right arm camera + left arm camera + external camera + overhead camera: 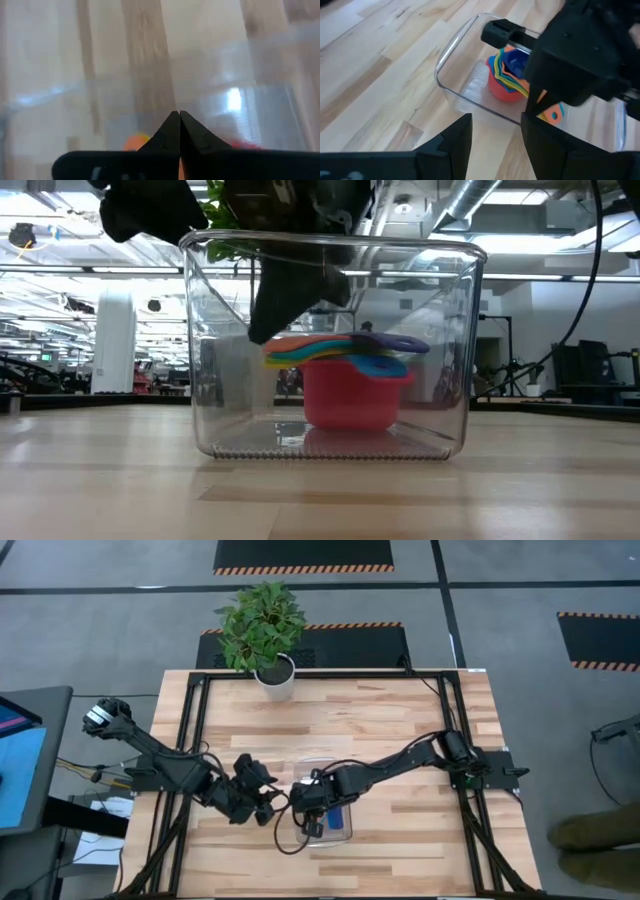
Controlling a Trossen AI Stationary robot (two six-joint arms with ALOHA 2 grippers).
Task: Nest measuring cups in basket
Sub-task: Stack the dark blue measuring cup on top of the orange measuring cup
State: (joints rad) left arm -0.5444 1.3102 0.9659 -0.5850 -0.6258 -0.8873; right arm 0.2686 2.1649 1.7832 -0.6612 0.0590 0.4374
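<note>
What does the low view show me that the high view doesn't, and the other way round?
Only the low view shows the measuring cups as a nested stack, a red cup at the bottom, inside the basket. Only the high view shows the layout: the left gripper open beside the basket, the right gripper over it, and a potted plant at the far edge. Both show the basket holding cups with the right gripper above them.

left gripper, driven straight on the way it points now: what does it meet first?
Probably the near wall of the basket: the open left gripper faces it, the stack of measuring cups behind. Depth is unclear.
</note>
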